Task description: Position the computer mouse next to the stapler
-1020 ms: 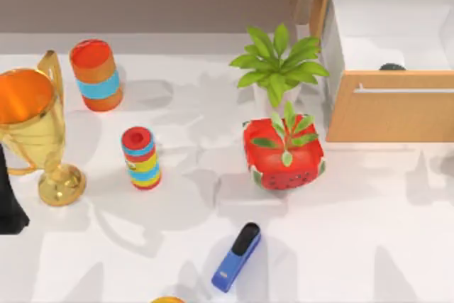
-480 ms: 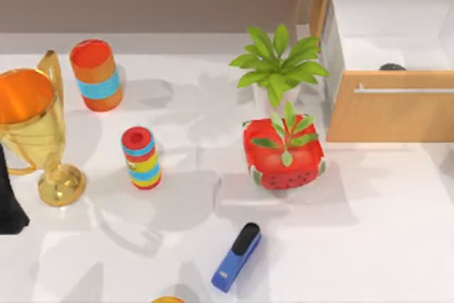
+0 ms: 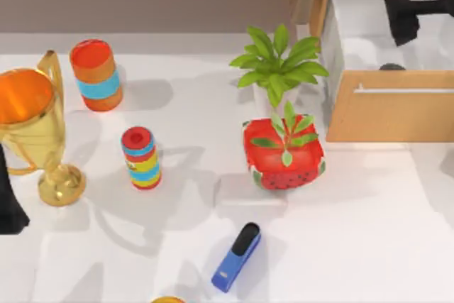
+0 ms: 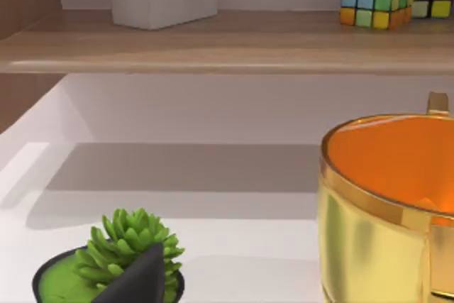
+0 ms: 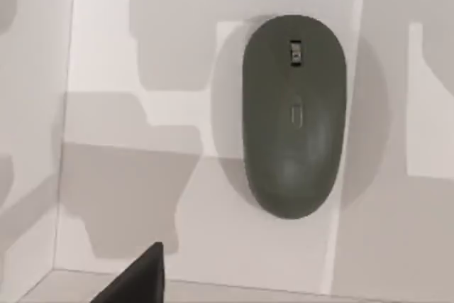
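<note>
The computer mouse (image 5: pixel 294 115), a dark grey oval, lies flat on the white floor of the open drawer (image 3: pixel 390 108) at the table's back right. From above, just its dark edge (image 3: pixel 392 67) peeks over the drawer front. My right gripper (image 3: pixel 399 18) hangs over the drawer, above the mouse and apart from it. The blue stapler (image 3: pixel 237 257) with its black top arm lies near the table's front middle, far from the drawer. My left arm (image 3: pixel 8 207) stays parked at the left edge beside the trophy.
A gold trophy (image 3: pixel 32 129), an orange and blue can (image 3: pixel 96 74) and a striped can (image 3: pixel 140 157) stand on the left. A leafy plant (image 3: pixel 278 69) and a red watermelon-patterned pot (image 3: pixel 285 155) stand between drawer and stapler.
My right arm has come into the top view from the upper right and now hangs over the open drawer. The objects on the table have not moved.
</note>
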You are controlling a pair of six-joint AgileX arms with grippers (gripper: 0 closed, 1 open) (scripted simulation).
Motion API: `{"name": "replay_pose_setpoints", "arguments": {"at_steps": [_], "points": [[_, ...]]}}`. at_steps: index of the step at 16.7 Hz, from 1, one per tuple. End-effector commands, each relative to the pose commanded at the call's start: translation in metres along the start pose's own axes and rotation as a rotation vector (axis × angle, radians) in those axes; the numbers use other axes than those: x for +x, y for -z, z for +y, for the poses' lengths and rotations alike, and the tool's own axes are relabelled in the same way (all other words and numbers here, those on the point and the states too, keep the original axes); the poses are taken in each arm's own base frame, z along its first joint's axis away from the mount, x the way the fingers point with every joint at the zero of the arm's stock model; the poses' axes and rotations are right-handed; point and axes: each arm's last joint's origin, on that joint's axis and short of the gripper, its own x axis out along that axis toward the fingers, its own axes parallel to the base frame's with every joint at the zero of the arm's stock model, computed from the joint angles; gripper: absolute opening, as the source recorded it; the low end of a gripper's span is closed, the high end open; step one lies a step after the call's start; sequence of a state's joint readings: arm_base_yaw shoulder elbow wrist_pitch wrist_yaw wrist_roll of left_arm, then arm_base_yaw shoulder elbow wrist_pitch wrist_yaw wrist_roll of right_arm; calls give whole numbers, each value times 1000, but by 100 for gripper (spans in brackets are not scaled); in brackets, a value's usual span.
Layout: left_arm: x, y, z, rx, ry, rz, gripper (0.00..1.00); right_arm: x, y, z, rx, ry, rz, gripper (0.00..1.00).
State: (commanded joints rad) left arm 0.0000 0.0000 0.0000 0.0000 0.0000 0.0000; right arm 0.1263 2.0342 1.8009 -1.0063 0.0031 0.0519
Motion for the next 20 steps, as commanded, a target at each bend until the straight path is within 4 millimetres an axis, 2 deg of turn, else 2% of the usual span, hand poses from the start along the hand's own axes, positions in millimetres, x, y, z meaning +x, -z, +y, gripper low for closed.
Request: {"name": "replay_pose_setpoints", "arguments": {"at_steps": [2,5,8,15,17,20], "points": [[0,0,0,0,0,0,100,33,-14,3,-2,3,86,100],[0,0,0,0,0,0,100,73,-25,5,2,9,183,100],[0,0,0,0,0,0,100,93,-29,4,9,13,225,100],[0,0,0,0,0,0,100,91,-29,3,12,14,231,100],[0,0,0,0,0,0,100,73,-30,2,13,15,233,100],[0,0,0,0,0,0,100,35,-29,2,12,13,230,100]]}}
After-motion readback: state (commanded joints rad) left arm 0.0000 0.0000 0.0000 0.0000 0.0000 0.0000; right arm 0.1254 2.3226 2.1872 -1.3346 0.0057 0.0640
